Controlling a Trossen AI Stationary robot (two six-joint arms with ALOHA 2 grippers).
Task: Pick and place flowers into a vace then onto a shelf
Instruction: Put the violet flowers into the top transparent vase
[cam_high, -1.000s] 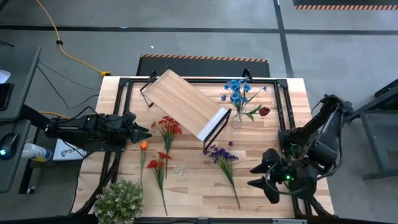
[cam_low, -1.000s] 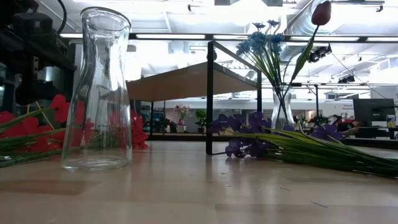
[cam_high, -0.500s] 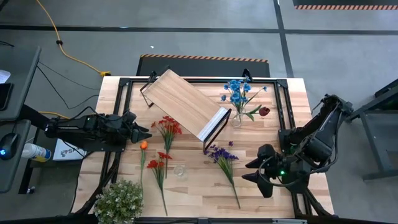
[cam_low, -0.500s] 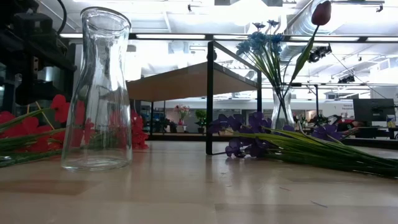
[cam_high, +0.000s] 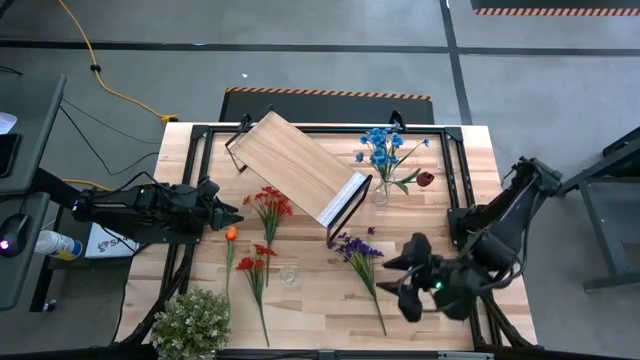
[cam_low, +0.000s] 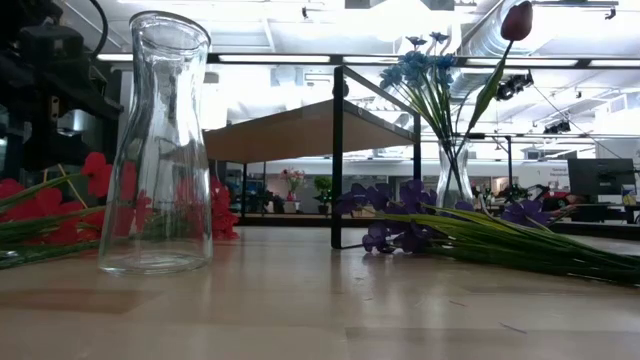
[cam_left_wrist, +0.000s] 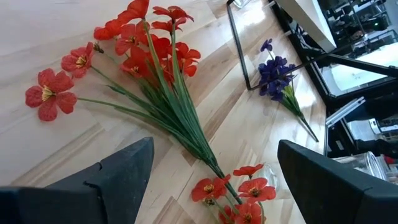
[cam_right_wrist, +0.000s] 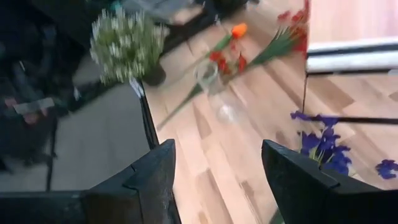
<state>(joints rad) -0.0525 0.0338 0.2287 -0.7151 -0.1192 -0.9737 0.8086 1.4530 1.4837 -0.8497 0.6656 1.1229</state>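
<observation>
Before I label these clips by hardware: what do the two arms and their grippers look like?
Both arms are dark, near-black, jointed machines. The left gripper and right gripper each end in two broad, wedge-shaped black fingers. A small green light glows on the right arm near its wrist. No markings are legible.

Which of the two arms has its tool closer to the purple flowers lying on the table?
The right. Its open tool hovers just beside the purple flowers' stems, while the left tool waits across the table by the red flowers.

No readable text or labels appear anywhere.
</observation>
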